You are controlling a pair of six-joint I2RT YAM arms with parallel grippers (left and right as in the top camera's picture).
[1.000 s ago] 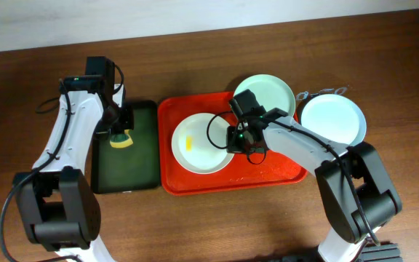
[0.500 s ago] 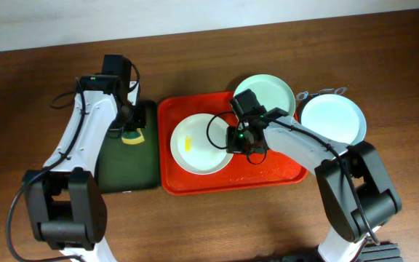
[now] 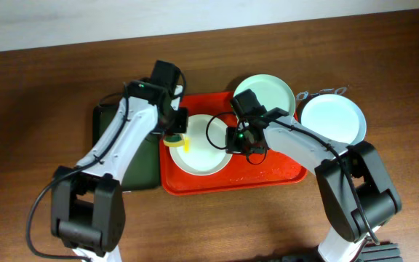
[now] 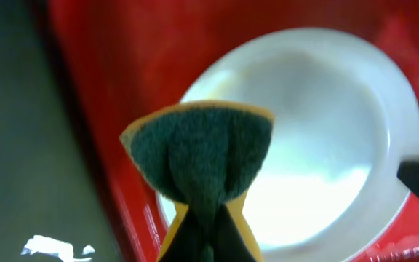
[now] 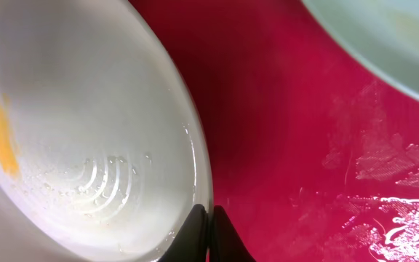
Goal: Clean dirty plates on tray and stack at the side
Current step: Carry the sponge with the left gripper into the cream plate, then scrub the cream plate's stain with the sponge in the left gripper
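L claw (image 3: 172, 129) is pinched tight on the sponge (image 4: 201, 153), green scrub face fwd, yellow backing folded in the squeeze. A sec ago I had it over the green tray (image 3: 142, 171). Now I've swung across to the red tray (image 3: 268, 175) & the sponge hangs at the left edge of the dirty plate (image 3: 206, 156), right by the yellow smear (image 3: 188, 143). Can't tell if it touches yet; wrist view suggests it's just above.

R claw (image 5: 209, 234) hasn't budged: fingers pressed together at that plate's right rim, looks like it's nipping it to keep it steady.

So fetching the sponge is done & the scrub comes next, I reckon: drop onto the smear & rub.

Second plate (image 3: 266, 91) sits at the tray's back right corner, overlapping the rim. Third plate (image 3: 333, 120) is off the tray on the table (image 3: 49, 87) to the right, prob the stack spot, nothing stacked on it yet
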